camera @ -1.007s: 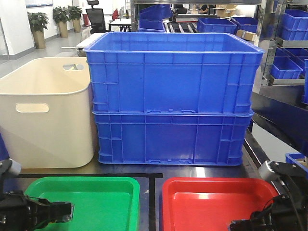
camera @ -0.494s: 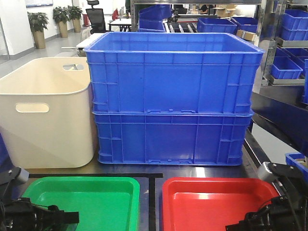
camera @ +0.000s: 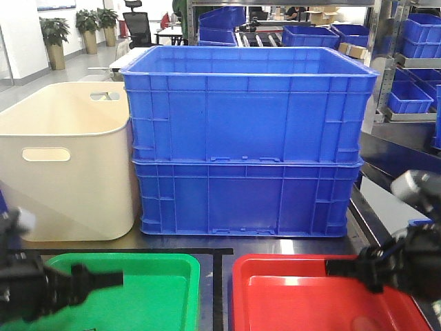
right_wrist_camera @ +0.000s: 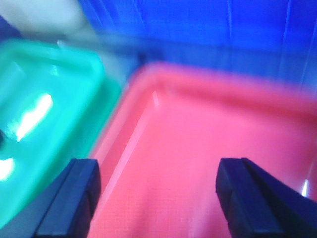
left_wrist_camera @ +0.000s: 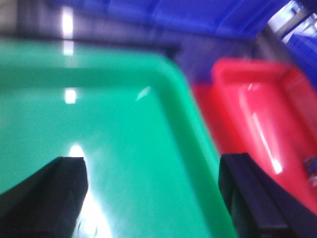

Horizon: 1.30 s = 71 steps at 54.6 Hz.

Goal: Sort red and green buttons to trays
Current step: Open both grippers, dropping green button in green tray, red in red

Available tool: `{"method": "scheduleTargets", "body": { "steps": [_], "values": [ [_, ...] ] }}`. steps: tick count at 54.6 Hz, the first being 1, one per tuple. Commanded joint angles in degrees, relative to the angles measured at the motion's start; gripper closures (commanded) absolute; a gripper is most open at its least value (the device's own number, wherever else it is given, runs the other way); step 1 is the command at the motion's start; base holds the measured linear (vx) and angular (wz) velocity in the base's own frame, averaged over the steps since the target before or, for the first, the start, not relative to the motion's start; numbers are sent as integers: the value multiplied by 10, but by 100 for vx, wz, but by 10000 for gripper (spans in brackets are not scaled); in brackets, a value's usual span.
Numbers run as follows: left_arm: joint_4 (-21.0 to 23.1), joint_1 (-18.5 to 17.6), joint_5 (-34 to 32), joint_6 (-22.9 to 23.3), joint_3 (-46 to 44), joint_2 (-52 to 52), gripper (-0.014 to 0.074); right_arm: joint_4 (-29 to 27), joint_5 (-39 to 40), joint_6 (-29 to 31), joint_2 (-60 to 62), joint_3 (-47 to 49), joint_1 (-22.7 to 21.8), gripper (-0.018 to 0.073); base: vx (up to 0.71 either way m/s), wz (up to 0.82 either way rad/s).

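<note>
Left claw (left_wrist_camera: 151,198), jaws apart and empty, hangs over the green tray (camera: 158,289) at seven o'clock; right claw (right_wrist_camera: 156,198), likewise apart and empty, hangs over the red tray (camera: 289,293) at five. A red button visible in the red tray; next probably fetching another

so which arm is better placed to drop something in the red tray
The right. Its claw hangs open over the red tray, and the right wrist view looks at a slant into it. The left claw is open over the green tray.
</note>
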State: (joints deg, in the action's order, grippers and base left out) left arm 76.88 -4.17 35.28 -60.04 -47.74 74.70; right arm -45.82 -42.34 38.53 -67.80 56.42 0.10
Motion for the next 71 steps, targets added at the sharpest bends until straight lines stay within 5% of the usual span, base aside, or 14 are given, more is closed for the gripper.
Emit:
{"method": "scheduleTargets", "body": {
  "steps": [1,12,31,66,71],
  "values": [
    [31,-1,14,-1,-55,-53,-41,-13,22,10,47,39,-2,15,0,0],
    [9,-1,-7,0,-94,-154,3,0,22,9,139,39,-2,15,0,0],
    [-5,-1,-41,4,-23,-341,37,27,-18,-9,216,38,-2,17,0,0],
    [-6,-1,-55,4,-18,-363,37,27,-18,-8,216,38,-2,17,0,0],
    [-34,-1,-72,4,-18,-363,41,27,-18,-8,216,38,-2,17,0,0]
  ]
}}
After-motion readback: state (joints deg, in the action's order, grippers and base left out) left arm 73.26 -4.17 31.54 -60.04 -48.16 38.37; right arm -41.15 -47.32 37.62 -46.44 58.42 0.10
